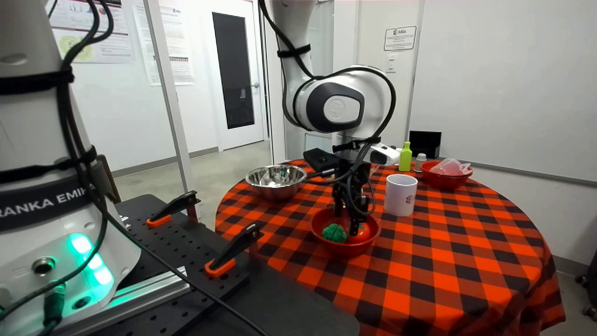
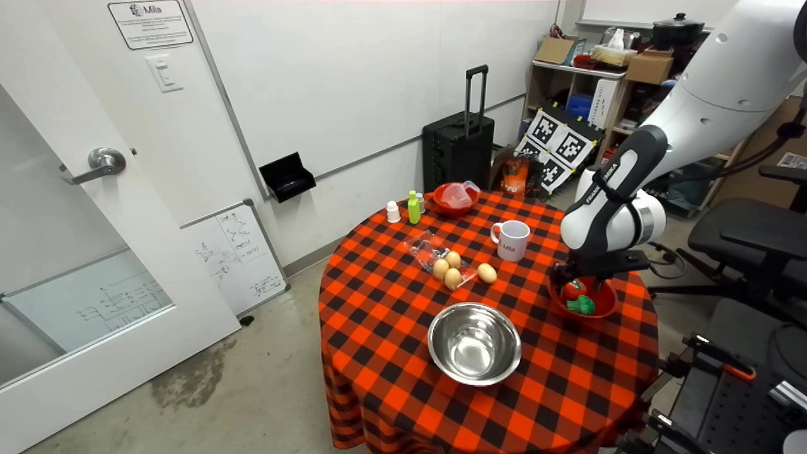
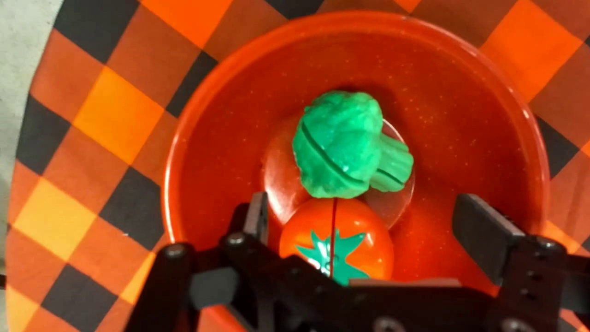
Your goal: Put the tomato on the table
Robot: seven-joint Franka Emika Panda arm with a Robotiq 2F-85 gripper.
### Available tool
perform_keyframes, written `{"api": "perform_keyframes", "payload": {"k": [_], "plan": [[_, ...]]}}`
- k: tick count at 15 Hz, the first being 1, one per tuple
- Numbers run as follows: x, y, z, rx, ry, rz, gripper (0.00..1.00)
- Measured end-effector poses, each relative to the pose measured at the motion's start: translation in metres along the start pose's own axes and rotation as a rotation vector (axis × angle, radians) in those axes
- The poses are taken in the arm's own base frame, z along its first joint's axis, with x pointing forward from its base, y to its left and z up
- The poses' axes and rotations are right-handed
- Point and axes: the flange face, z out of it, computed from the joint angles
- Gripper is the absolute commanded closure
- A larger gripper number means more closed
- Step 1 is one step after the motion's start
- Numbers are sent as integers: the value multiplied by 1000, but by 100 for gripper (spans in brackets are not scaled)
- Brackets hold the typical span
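While the tomato sits in the red bowl by the green broccoli, the wrist view has it between the fingers of the gripper, closer to one. They're spread pretty wide, holding nothing; can't tell if the nearer one's touching it.

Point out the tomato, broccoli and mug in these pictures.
Tomato (image 3: 340,251): wrist view, on its green leaf marking.
Broccoli (image 3: 343,143): wrist view, on its head.
Mug (image 1: 399,196): in an exterior view, on its outer wall.
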Motion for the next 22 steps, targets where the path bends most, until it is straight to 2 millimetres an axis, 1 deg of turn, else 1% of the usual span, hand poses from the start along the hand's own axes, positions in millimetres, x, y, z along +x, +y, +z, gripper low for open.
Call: {"api": "perform_keyframes", "payload": {"k": [6, 14, 18, 20, 21, 22], "plan": [[3, -4, 3, -33, 15, 85, 0], [11, 9, 19, -66, 14, 125, 0], [13, 9, 23, -69, 27, 123, 0], [14, 7, 24, -69, 34, 118, 11], [14, 6, 24, -69, 38, 116, 31], [14, 5, 24, -70, 42, 113, 35]]}}
